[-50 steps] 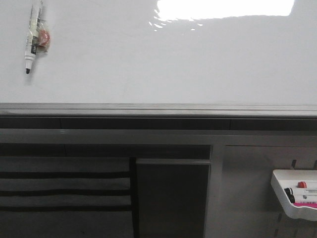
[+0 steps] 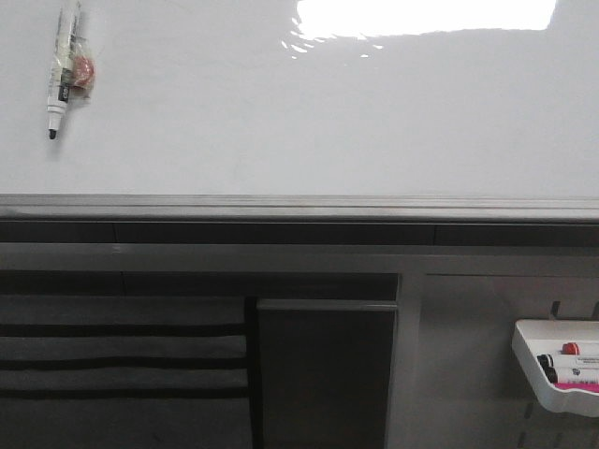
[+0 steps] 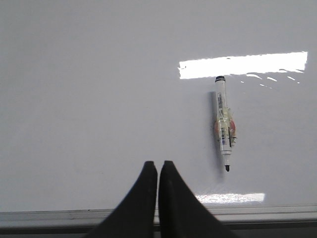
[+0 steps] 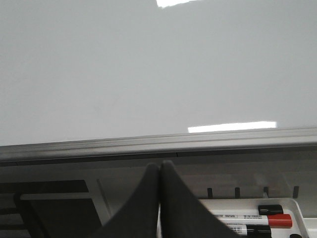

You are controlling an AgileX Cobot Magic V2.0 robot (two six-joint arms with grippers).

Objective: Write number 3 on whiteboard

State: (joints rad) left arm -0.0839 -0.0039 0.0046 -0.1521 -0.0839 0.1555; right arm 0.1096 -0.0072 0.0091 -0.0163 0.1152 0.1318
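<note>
Whiteboard (image 2: 281,112): lying blank beyond both jaws (marker (image 2: 62,73) resting far left).
Left gripper (image 3: 158,166): jaws pressing together, empty.
Right gripper (image 4: 159,167): same.

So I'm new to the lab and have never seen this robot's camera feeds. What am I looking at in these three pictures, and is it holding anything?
This is a two-armed robot, and each arm ends in a gripper. One picture looks forward from the robot's front; the other two come from cameras on the wrists.

The front view shows a large glossy whiteboard with a grey edge strip and a bright light reflection. It looks blank: no digit is drawn yet. A black-tipped marker, uncapped, sits on the board at the upper left. At the lower right is a small white tray with more markers.

The left wrist view shows the left gripper, its dark fingers pressed together, with that same marker beyond it. The right wrist view shows the right gripper, also shut, above the tray. Neither holds anything.
</note>
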